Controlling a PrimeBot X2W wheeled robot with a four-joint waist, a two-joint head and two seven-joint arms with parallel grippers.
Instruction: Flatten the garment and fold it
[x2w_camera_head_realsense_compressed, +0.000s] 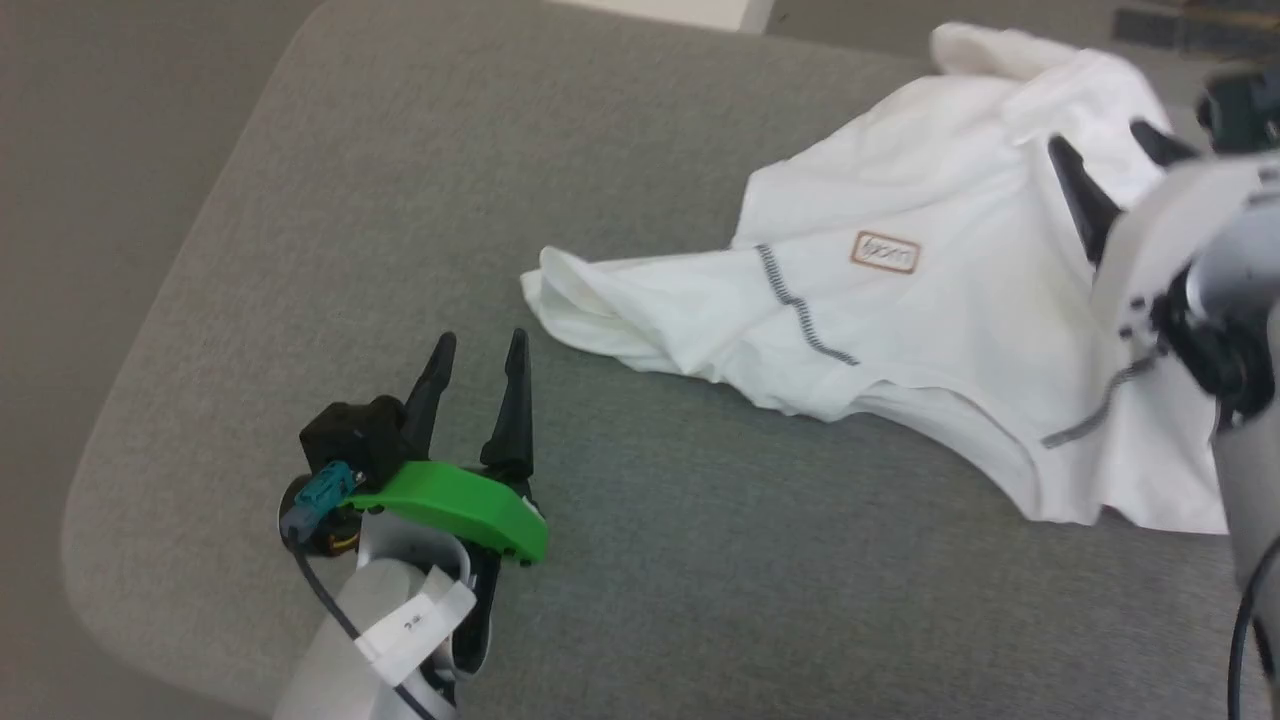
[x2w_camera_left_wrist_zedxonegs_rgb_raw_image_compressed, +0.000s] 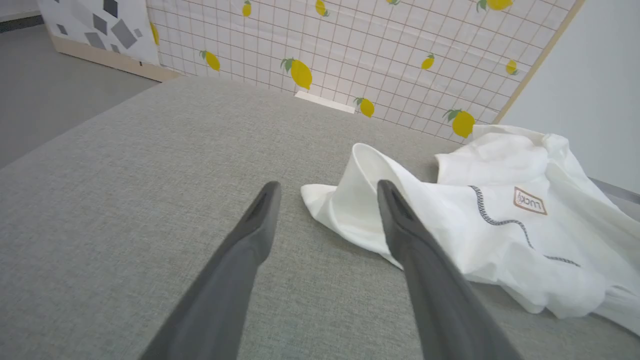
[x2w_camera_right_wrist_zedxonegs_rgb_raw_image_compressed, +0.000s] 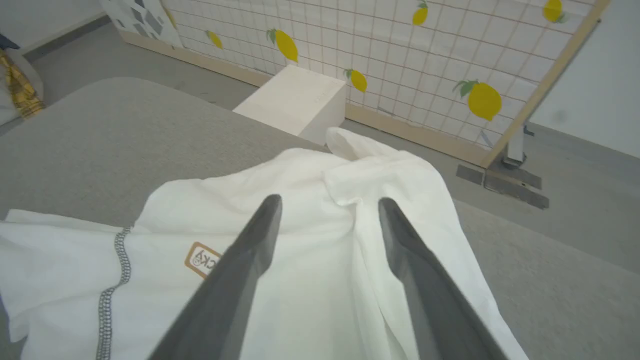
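You have a grey padded surface (x2w_camera_head_realsense_compressed: 400, 200) spread under everything in the head view. The garment (x2w_camera_head_realsense_compressed: 950, 330) lies rumpled on it from 1 to 4 o'clock, with one sleeve trailing toward the centre. Your right gripper (x2w_camera_head_realsense_compressed: 1100, 137) hangs over the cloth at 2 o'clock, fingers spread and nothing pinched between them. Your left gripper (x2w_camera_head_realsense_compressed: 480, 345) sits at 7 o'clock, fingers apart, just short of the sleeve. A small tan label (x2w_camera_head_realsense_compressed: 884, 252) shows on the shirt.
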